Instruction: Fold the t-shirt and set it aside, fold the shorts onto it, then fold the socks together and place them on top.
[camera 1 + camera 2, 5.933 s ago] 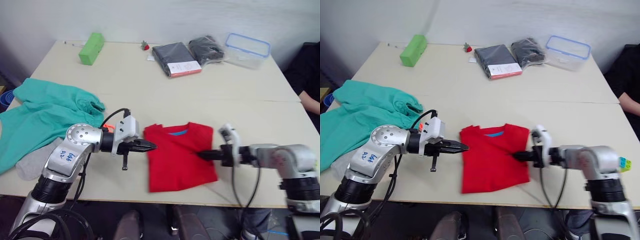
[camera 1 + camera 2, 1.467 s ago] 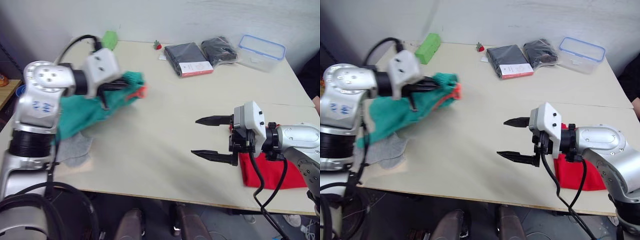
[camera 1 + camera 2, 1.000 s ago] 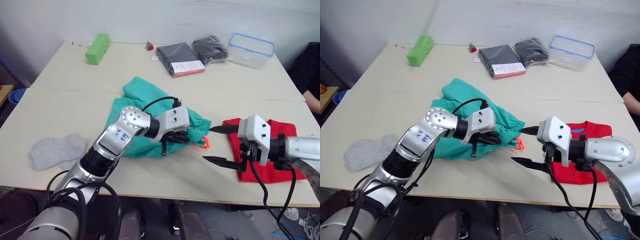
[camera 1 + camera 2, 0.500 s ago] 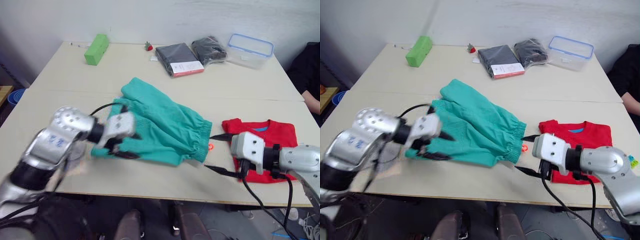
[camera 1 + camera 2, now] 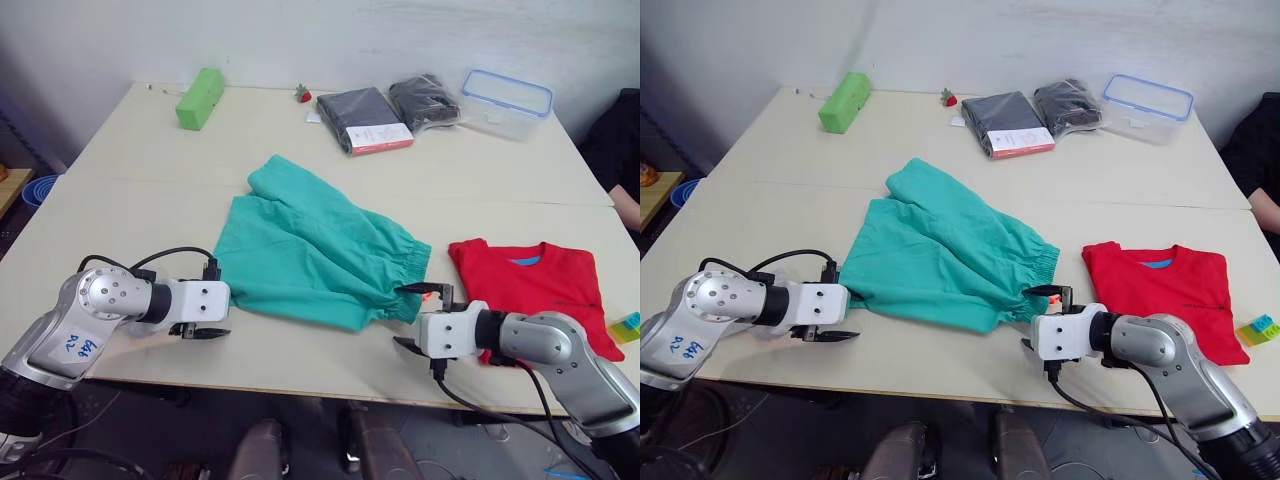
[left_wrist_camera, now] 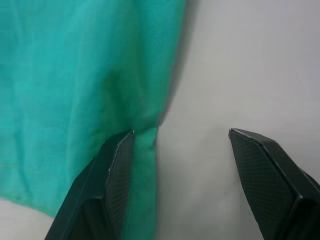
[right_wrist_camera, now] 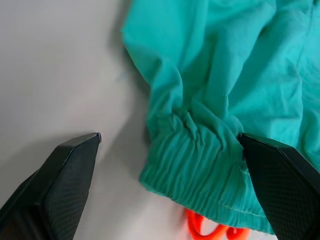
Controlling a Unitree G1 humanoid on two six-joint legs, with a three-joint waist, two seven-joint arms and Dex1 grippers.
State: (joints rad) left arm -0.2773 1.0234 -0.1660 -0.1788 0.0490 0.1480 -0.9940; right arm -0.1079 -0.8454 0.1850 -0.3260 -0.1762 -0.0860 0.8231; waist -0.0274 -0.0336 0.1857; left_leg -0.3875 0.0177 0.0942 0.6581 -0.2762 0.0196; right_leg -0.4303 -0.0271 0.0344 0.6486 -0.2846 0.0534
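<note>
The shorts [image 5: 315, 252] lie spread flat near the middle of the desk [image 5: 130, 200], one leg end toward my left and the gathered waistband toward my right, with the orange drawstring [image 5: 428, 292] poking out at the waistband's near corner. My left end effector [image 5: 208, 322] sits low over the desk at the near leg corner, its two fingers apart; in the left wrist view one finger [image 6: 117, 170] lies against the hem edge of the teal cloth while the other rests on bare desk, though I cannot be sure whether the finger presses on the fabric or only touches it. My right end effector [image 5: 408, 316] is at the near waistband corner, fingers spread wide, and the right wrist view shows the bunched elastic between them with nothing clamped. The t-shirt [image 5: 530, 288] lies folded on the desk to my right, well apart from the leg end of the shorts and just beyond my right forearm, its blue neck label facing up. Along the far edge of the desk sit a lime-green block [image 5: 199, 96], two dark packaged garments [image 5: 365, 118], and a clear lidded container [image 5: 505, 100]. A small stack of coloured bricks [image 5: 626, 326] rests at the desk's right edge beside the t-shirt.
</note>
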